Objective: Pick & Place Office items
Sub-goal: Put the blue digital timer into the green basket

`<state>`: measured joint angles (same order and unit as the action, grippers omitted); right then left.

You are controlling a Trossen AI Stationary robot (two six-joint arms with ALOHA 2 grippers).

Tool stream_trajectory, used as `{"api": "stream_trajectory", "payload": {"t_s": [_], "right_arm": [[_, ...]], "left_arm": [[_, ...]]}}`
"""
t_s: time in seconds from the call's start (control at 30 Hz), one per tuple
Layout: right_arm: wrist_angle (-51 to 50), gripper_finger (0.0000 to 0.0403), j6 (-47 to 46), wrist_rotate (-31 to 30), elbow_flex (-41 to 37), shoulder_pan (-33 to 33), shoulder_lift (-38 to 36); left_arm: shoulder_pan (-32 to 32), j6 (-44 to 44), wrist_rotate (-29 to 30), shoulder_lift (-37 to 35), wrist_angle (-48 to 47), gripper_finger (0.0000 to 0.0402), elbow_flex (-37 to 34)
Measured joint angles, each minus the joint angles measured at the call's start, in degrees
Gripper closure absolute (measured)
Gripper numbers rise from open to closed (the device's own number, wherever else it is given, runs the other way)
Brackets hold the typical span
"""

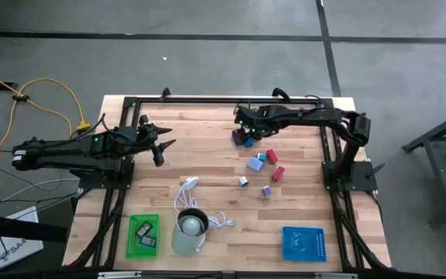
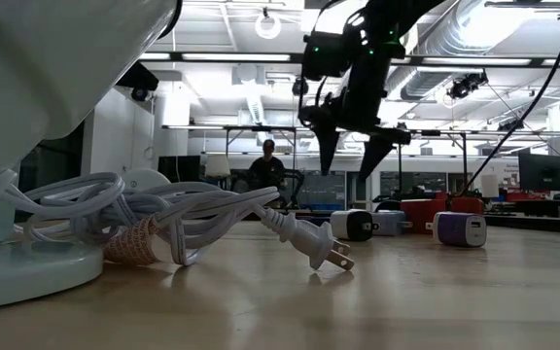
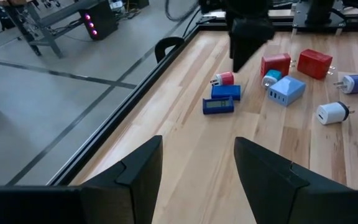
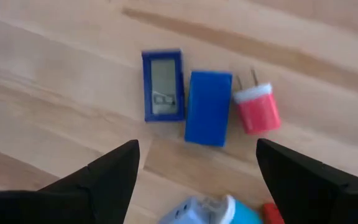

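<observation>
You're in a lab/workshop: exposed ceiling ducts (image 2: 513, 29), strip lights, grey concrete floor (image 1: 207, 46) w/ taped lines, wood bench (image 1: 207, 147), person (image 2: 265, 167) at workstations behind.

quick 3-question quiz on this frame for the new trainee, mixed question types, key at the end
1. True or false: the right gripper hangs open above the blue calculator, holding nothing.
2. Which tray already has items in it? A) green tray B) blue tray
3. Fill in: beside the grey-green cup lies a coiled white ____.

Key: 1 true; 2 A; 3 cable. The left gripper waits open over the table's left part.
</observation>
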<state>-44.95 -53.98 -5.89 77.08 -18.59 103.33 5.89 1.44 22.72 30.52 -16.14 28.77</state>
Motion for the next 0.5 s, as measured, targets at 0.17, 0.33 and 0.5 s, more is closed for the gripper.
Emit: {"api": "stream_trajectory", "payload": {"t_s": [0.17, 0.33, 0.5], "right_arm": [[-1.45, 0.0094, -4.91, -0.59, 0.04, 1.57, 1.28], [-1.49, 0.0116, -9.05, -3.40, 0.01, 3.42, 2.23], [0.64, 0.0145, -9.01, -3.82, 0.12, 4.41, 3.19]], "left_arm": [[0.00, 0.28, 0.00, 0.00, 0.00, 0.0211, 0.00], [0.00, 0.41, 0.00, 0.00, 0.07, 0.0211, 0.00], [0.00, -0.21, 0.00, 0.00, 0.11, 0.0211, 0.00]]}}
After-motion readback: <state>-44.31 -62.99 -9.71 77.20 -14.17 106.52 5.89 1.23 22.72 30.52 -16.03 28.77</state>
